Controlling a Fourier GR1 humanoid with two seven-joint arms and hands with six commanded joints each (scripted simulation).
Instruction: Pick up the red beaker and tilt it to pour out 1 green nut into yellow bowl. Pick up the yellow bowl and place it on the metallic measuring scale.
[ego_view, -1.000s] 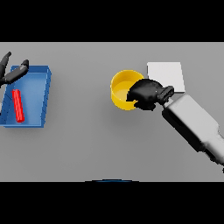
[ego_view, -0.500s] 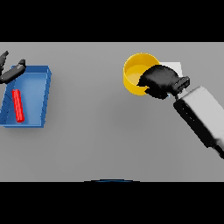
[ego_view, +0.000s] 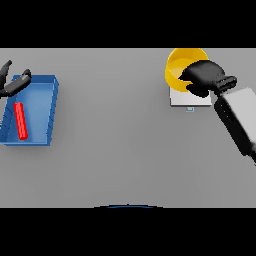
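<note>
Fingers of the right hand (ego_view: 204, 76) curled over the near-right rim of the yellow bowl (ego_view: 180, 64), clamped on it; the thumb side cannot be made out against the dark palm. The bowl sits at the far right of the scene, its far rim touching the upper edge of the view. Its inside shows plain yellow where visible; the right part is hidden by the hand.

Just near of the bowl lies the metallic measuring scale (ego_view: 181, 99), a pale square plate flat on the grey surface (ego_view: 115, 130). The bowl overlaps the scale's far edge in the view; whether it rests on the plate or is held above it cannot be told. The white and grey forearm runs from the hand toward the near right, passing just right of the scale.

Far left: the left hand (ego_view: 12, 82), fingers spread apart and holding nothing, at the far-left corner of a blue tray (ego_view: 52, 107). In the tray lies the red beaker (ego_view: 20, 120) on its side, lengthwise near to far, well apart from the bowl and from the right hand.
</note>
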